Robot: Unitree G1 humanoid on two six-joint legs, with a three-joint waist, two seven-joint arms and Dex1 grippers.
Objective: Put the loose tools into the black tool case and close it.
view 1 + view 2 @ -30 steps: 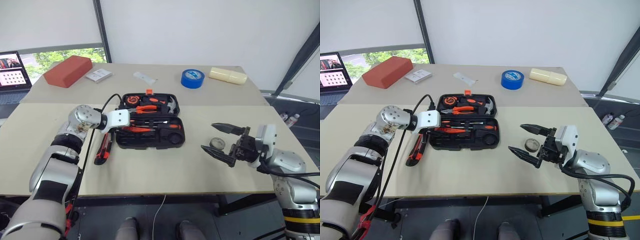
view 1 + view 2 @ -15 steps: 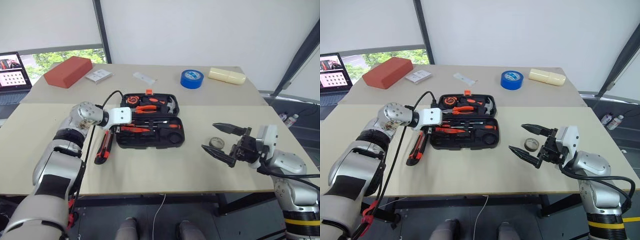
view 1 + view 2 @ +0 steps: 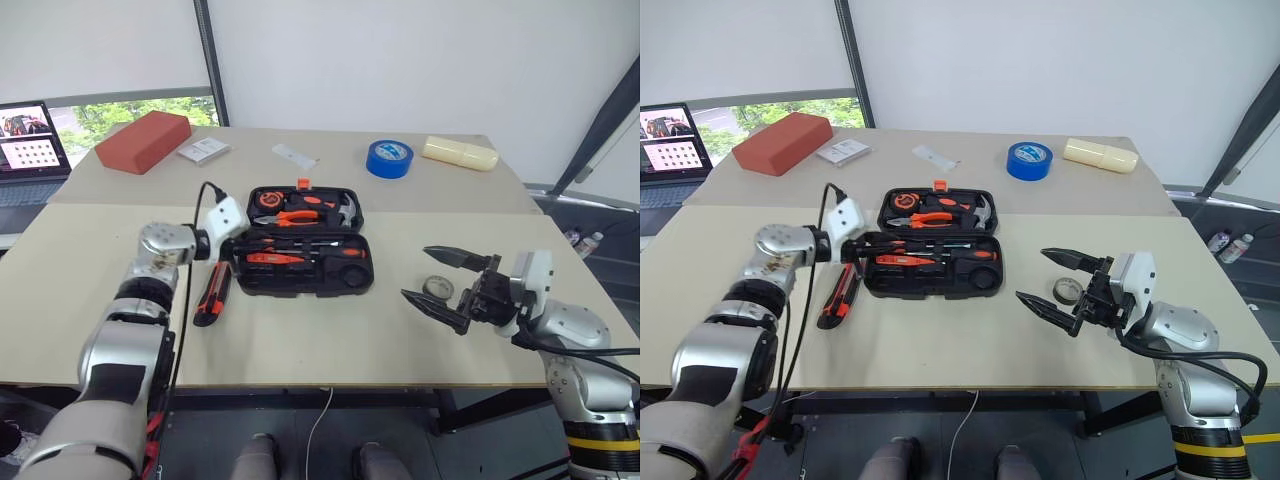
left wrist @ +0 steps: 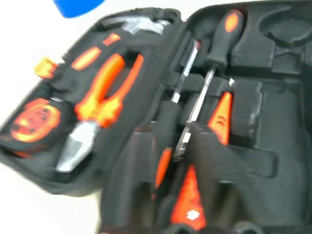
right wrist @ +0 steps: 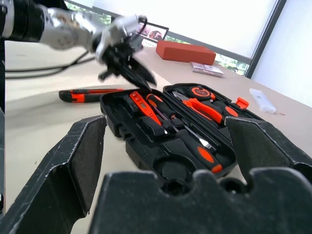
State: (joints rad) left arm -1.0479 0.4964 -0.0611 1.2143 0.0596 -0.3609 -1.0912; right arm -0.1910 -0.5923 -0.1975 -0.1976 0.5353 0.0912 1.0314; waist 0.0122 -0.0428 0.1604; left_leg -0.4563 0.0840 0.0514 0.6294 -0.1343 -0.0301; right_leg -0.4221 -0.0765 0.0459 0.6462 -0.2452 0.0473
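While black tool case (image 3: 303, 238) lies open mid-bench, pliers, tape measure, screwdrivers (image 3: 300, 246) sit in slots. Utility knife (image 3: 211, 297) at case's 9 o'clock; small tape roll (image 3: 437, 288) at 3. Left tool (image 5: 127, 73) clenched, empty, over case's left edge. Right tool (image 3: 436, 279) released, level, beside roll.

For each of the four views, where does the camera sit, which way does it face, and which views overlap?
Left and right eye views: head cameras looking down over the table; both arms show.
Left wrist view: looks along the left gripper, jaws shut, into the open black tool case.
Right wrist view: looks low across the table past the right gripper, jaws open, at the case and utility knife.
Shared: all four show the case.
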